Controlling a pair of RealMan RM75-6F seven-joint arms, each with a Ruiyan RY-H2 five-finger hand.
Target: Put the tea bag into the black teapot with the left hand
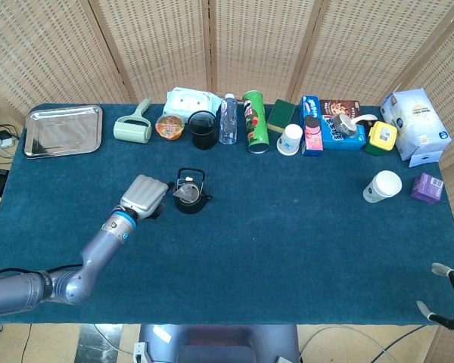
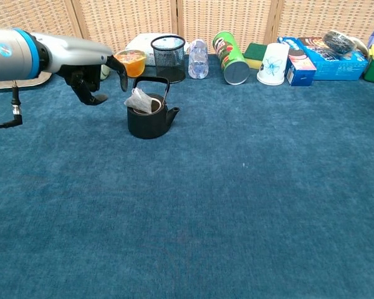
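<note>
The black teapot (image 1: 191, 194) (image 2: 149, 119) stands upright on the blue cloth, left of the middle. A pale tea bag (image 1: 185, 193) (image 2: 140, 101) sits in its mouth, with part of it poking up over the rim under the raised handle. My left hand (image 1: 146, 195) (image 2: 93, 78) hovers just left of the teapot with its fingers hanging down and apart, holding nothing and apart from the pot. My right hand (image 1: 446, 299) shows only partly at the bottom right corner of the head view, empty, with its fingers apart.
A row along the far edge holds a metal tray (image 1: 63, 130), a green lint roller (image 1: 133, 128), an orange bowl (image 2: 131, 62), a black mesh cup (image 2: 168, 57), a water bottle (image 2: 198, 59), a green can (image 2: 230, 57), paper cups and boxes. A white cup (image 1: 382, 186) stands far right.
</note>
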